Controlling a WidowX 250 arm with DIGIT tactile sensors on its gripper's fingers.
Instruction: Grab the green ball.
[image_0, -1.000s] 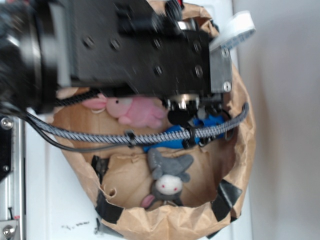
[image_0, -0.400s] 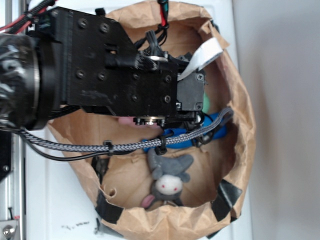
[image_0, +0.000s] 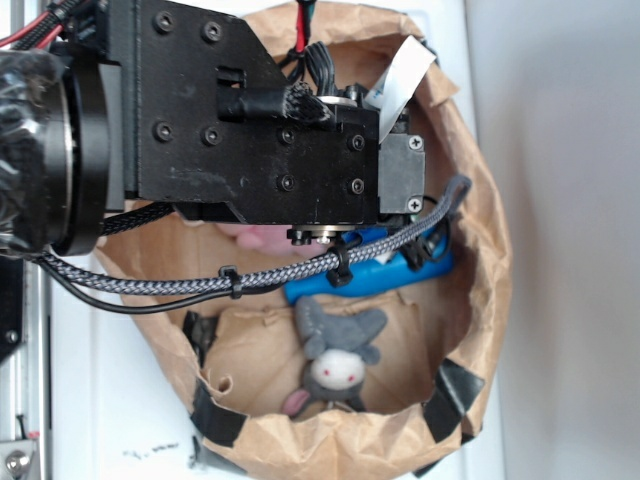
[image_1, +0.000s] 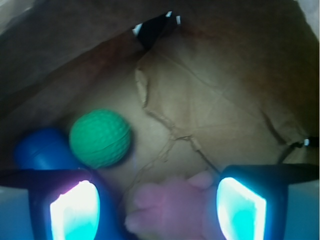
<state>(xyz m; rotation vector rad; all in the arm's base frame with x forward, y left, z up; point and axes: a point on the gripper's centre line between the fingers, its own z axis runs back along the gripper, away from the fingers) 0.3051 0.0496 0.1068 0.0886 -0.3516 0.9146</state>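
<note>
In the wrist view the green ball (image_1: 100, 138) lies on the brown paper floor of the bag, up and left of my gripper (image_1: 158, 207). The gripper is open, its two glowing fingertips (image_1: 75, 210) wide apart, with a pink plush toy (image_1: 172, 205) between them and not gripped. The ball sits just beyond the left fingertip, touching a blue pin (image_1: 40, 149). In the exterior view the arm (image_0: 250, 120) covers the upper half of the bag and hides the ball.
A brown paper bag (image_0: 470, 330) with taped rim walls everything in. A blue pin (image_0: 390, 272) lies under the arm, a grey plush bunny (image_0: 335, 360) near the bag's front, a pink plush (image_0: 255, 235) peeks out below the arm. A braided cable (image_0: 300, 272) crosses the bag.
The arm has lowered into the bag, covering the pink plush that showed more fully a second ago. The toys have not moved.
</note>
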